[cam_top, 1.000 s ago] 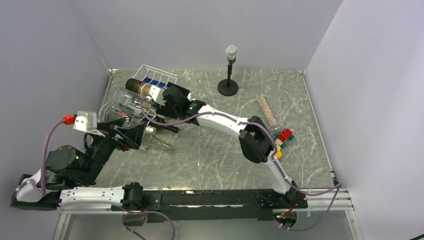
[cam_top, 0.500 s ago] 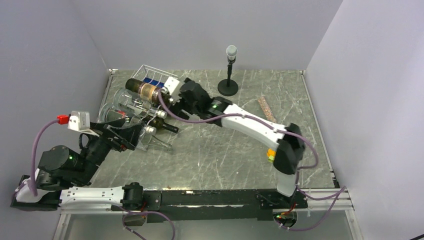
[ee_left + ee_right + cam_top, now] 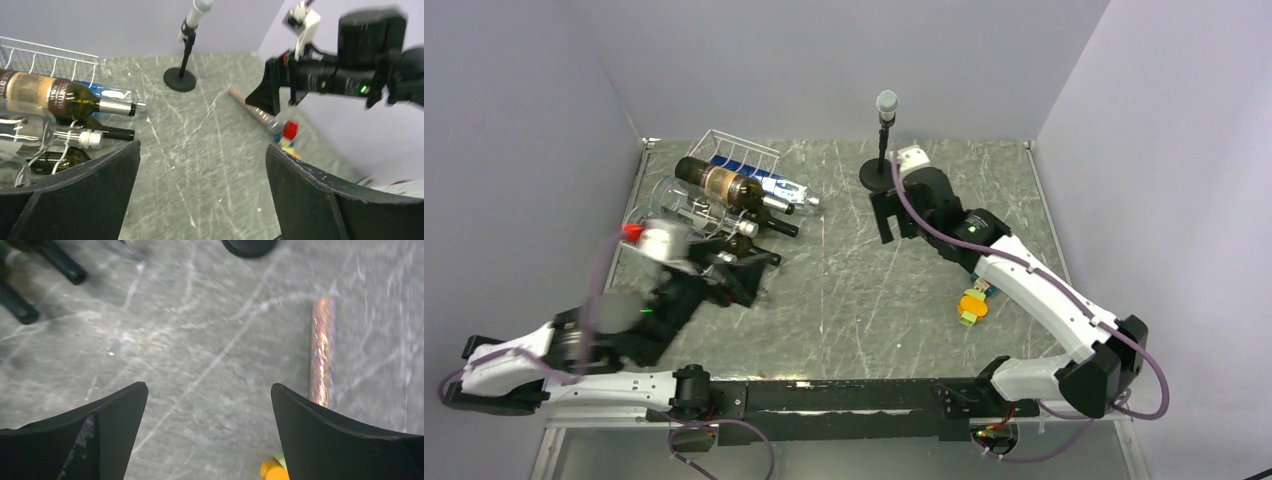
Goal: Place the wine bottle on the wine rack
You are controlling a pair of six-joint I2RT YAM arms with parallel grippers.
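Top external: wine bottle point(image 3: 729, 187) on wine rack point(image 3: 742, 152), far from right pincer point(image 3: 890, 220)

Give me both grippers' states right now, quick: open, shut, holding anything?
Left gripper: open, holding nothing.
Right gripper: open, holding nothing.

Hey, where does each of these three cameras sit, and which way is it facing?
Top external: high behind the arm bases, looking down on the grey marbled table, white wire wine rack at back left; both arms show.
Left wrist: high, facing across the table towards the black microphone stand; open left gripper frames the bottom, right arm beyond.
Right wrist: pointing down at the table; open right gripper shows.
Shared: both wrist views catch the glittery copper tube.
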